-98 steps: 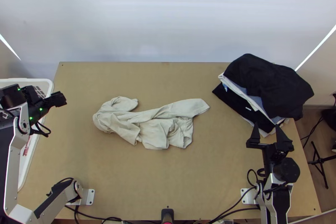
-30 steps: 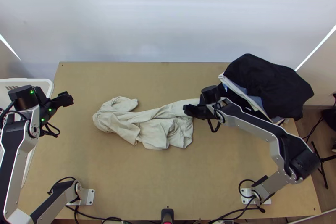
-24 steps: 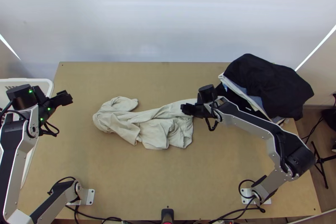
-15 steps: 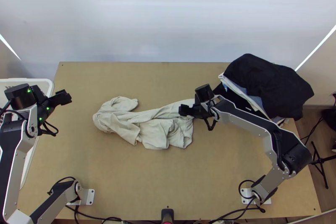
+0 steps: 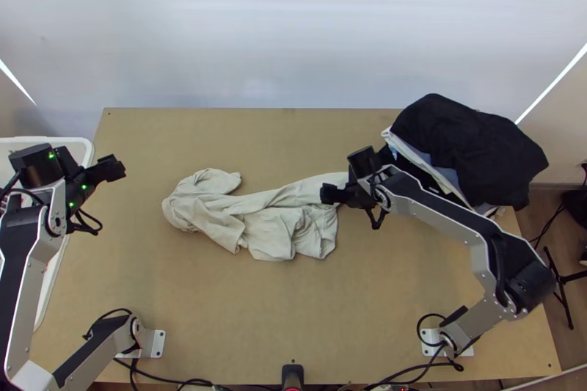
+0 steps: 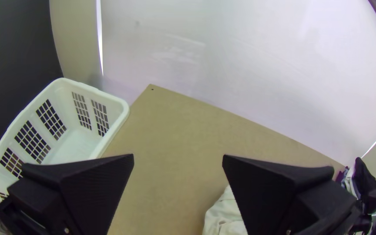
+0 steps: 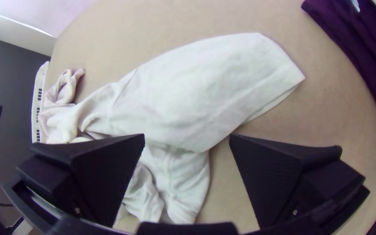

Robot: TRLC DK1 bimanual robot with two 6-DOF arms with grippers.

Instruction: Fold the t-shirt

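We have, nearest first: one pale t-shirt [image 5: 268, 233], loosely bunched across the middle of the tabletop [image 5: 242, 318]; one right tool [image 5: 324, 194], parted and empty, over the shirt's right end; one left tool [image 5: 117, 168], likewise spread, near a white laundry basket [image 6: 117, 104]; one garment stack [image 5: 469, 149], black-topped, far right.

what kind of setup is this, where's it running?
Probably a robotics lab or test cell: two bench-mounted arms, a wooden table with a rumpled pale t-shirt, and a stack of clothes beside it.
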